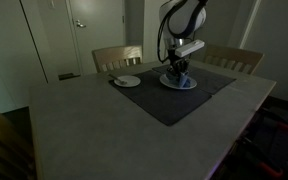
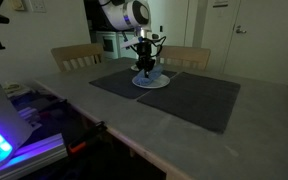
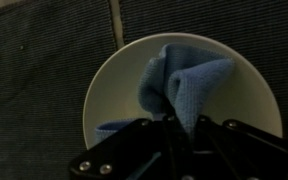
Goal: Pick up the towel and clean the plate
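The jaws are closed tight on the blue towel (image 3: 189, 85), which is bunched up on the white plate (image 3: 114, 95) sitting on the dark mat (image 3: 44, 60) on the worktop (image 1: 84, 120).

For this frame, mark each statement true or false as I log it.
1. The blue towel lies bunched on the white plate. True.
2. That plate stands on bare tabletop. False: it rests on a dark placemat.
3. A second plate with no towel on it sits on the mat to one side. True.
4. The gripper hangs over the plate without a towel. False: it is down at the plate holding the towel, its fingers closed on the cloth in the wrist view.
5. No chairs are at the table. False: two chairs stand along its far edge.
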You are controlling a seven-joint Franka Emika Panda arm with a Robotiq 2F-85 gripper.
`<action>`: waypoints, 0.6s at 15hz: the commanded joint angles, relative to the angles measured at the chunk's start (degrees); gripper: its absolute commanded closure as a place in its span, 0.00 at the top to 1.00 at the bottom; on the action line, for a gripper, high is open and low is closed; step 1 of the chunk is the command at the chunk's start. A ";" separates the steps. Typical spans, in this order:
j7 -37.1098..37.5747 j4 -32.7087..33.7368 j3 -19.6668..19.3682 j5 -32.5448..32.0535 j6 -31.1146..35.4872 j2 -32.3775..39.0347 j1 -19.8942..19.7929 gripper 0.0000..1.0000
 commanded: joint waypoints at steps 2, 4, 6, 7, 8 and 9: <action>-1.41 -0.98 0.35 1.90 4.83 -0.74 -0.28 0.02; -2.07 -0.60 0.93 4.09 7.59 -0.80 -0.89 0.02; -3.49 -0.46 1.24 6.28 9.47 -0.69 -1.33 0.02; -4.15 -0.64 1.16 7.09 10.10 -0.77 -1.40 0.02; -4.38 -0.99 0.80 7.47 10.70 -0.84 -1.40 0.02; -4.63 -1.38 0.51 7.97 10.99 -0.89 -1.62 0.02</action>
